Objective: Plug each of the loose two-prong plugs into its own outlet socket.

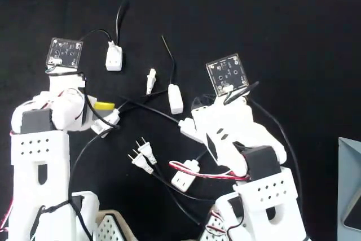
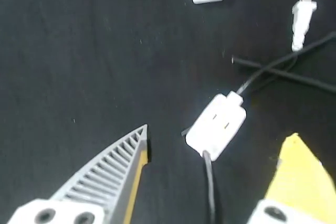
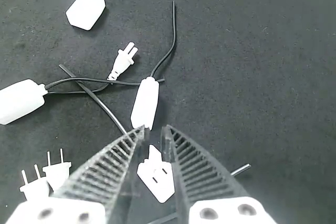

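From above, one plug is already in the far socket; one loose plug (image 1: 150,80) lies beside the long socket (image 1: 175,99), and a plug pair (image 1: 142,155) lies farther off. Left wrist: the left gripper (image 2: 219,131) gapes empty over a corded socket (image 2: 223,119). Right wrist: the right gripper (image 3: 154,128) hangs shut and empty over a socket block (image 3: 156,178) just short of the long socket.

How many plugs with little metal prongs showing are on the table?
3. The lone plug lies mid-table. The other two lie side by side between the arm bases: the farther plug and the nearer plug. More could hide under the arms.
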`<move>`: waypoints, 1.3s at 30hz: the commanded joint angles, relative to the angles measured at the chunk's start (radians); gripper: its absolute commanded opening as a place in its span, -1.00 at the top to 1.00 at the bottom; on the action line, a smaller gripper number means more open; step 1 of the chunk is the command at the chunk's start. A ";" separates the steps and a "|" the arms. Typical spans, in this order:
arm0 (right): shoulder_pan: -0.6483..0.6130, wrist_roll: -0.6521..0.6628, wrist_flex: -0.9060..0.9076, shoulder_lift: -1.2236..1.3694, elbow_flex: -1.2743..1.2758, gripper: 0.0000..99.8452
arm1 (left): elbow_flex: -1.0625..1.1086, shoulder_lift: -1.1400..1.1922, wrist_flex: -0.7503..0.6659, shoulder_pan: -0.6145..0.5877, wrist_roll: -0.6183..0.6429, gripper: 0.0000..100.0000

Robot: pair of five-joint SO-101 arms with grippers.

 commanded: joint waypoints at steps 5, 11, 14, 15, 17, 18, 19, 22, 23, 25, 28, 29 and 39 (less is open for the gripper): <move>0.011 -0.008 0.005 -0.015 -0.005 0.88 | 0.038 0.011 0.044 0.015 -0.118 0.23; 0.009 -0.006 0.000 -0.015 0.008 0.88 | 0.303 0.012 -0.224 0.015 -0.146 0.23; 0.008 -0.006 0.000 -0.015 0.013 0.88 | 0.424 0.012 -0.373 0.015 -0.146 0.23; 0.008 -0.006 0.000 -0.015 0.013 0.88 | 0.453 0.012 -0.413 0.015 -0.144 0.23; 0.008 -0.006 0.000 -0.015 0.012 0.88 | 0.501 0.012 -0.476 0.015 -0.143 0.23; 0.008 -0.006 0.000 -0.015 0.012 0.88 | 0.519 0.012 -0.503 0.015 -0.143 0.23; 0.008 -0.006 0.000 -0.015 0.010 0.88 | 0.538 0.012 -0.532 0.015 -0.143 0.26; 0.008 -0.006 0.000 -0.015 0.010 0.88 | 0.590 0.012 -0.617 0.018 -0.147 0.37; 0.008 -0.006 0.000 -0.015 0.010 0.88 | 0.599 0.012 -0.635 0.018 -0.147 0.40; 0.008 -0.006 0.000 -0.015 0.010 0.88 | 0.604 0.012 -0.649 0.018 -0.147 0.45; 0.008 -0.006 0.000 -0.015 0.010 0.88 | 0.604 0.012 -0.647 0.022 -0.149 0.52; 0.008 -0.006 0.000 -0.015 0.010 0.88 | 0.604 0.012 -0.647 0.022 -0.149 0.54; 0.008 -0.006 0.000 -0.015 0.010 0.88 | 0.417 0.000 -0.416 -0.021 -0.210 0.73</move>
